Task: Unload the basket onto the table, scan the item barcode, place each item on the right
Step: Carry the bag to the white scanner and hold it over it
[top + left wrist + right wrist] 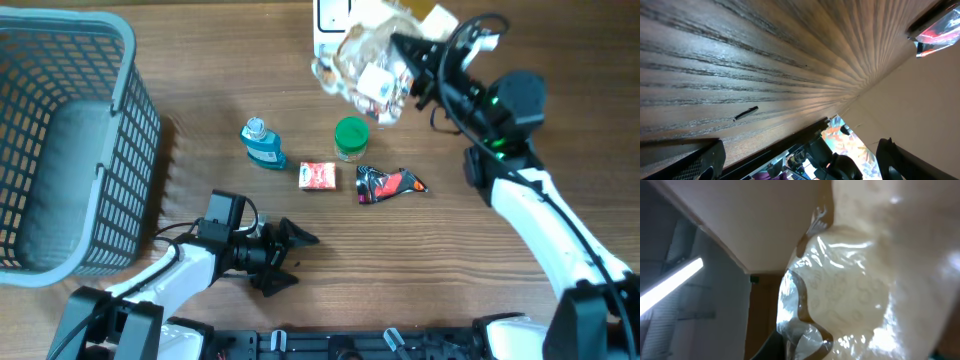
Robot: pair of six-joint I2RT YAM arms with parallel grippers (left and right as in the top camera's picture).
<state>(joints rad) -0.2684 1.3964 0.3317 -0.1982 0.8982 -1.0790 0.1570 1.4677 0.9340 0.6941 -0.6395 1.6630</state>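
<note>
- Wood-grain table (200,80) seen from above (dark streaks run along the boards).
- The right gripper (408,68) is clamped on a crinkled clear plastic bag (362,58), which is raised off the table just left of its fingers.
- The left gripper (303,260) is spread wide, holds nothing, and sits low over bare wood.
- Ahead of the left gripper, in a loose row: blue bottle (262,143), green-lidded jar (351,138), red-and-white box (318,176), red-black sachet (388,184).
- A grey mesh basket (130,110) stands to the left gripper's left.
- The right wrist view shows a pale ceiling and a lit tube lamp (670,287).

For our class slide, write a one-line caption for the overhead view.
Right gripper holds up a clear bag; left gripper sits open over the table.
</note>
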